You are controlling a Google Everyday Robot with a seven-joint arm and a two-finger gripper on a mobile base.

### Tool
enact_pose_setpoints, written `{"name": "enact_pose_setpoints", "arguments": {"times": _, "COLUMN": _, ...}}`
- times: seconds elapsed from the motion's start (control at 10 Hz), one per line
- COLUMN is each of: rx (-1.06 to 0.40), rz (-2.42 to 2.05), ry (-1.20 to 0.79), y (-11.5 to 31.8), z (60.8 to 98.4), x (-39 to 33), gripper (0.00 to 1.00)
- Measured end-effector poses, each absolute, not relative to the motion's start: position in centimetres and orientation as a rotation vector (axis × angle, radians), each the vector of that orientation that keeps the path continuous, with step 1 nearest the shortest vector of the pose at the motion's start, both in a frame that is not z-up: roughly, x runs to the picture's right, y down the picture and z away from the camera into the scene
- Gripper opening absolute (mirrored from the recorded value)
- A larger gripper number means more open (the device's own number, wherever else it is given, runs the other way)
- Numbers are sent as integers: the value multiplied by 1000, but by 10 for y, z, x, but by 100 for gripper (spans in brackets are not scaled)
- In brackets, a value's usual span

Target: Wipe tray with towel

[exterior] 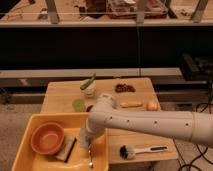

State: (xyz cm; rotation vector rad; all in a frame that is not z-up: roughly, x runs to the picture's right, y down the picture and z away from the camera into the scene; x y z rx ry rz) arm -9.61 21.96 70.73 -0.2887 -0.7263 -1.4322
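The yellow-orange tray (35,162) lies at the lower left, over the front left corner of the wooden table. My white arm comes in from the right and bends down into it. The gripper (85,142) is low over the tray floor, right of the tan pad (65,148), and it is shut on a small bunch of pale cloth, the towel (82,136). Most of the towel is hidden by the wrist.
An orange bowl (47,138) sits in the tray's left half, and a spoon (90,161) lies near its front right. On the table are a black brush (128,151), a green cup (78,104), a white cup (89,89), dark snacks (125,88) and an orange fruit (152,105).
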Motion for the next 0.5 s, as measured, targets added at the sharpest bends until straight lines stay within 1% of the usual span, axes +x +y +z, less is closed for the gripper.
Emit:
{"name": "enact_pose_setpoints", "arguments": {"times": 0.2, "rx": -269, "rz": -1470, "ry": -730, "y": 211, "z": 704, "x": -130, "gripper": 10}}
{"name": "enact_pose_setpoints", "arguments": {"times": 0.5, "rx": -252, "rz": -1531, "ry": -731, "y": 211, "z": 696, "x": -153, "gripper": 10}}
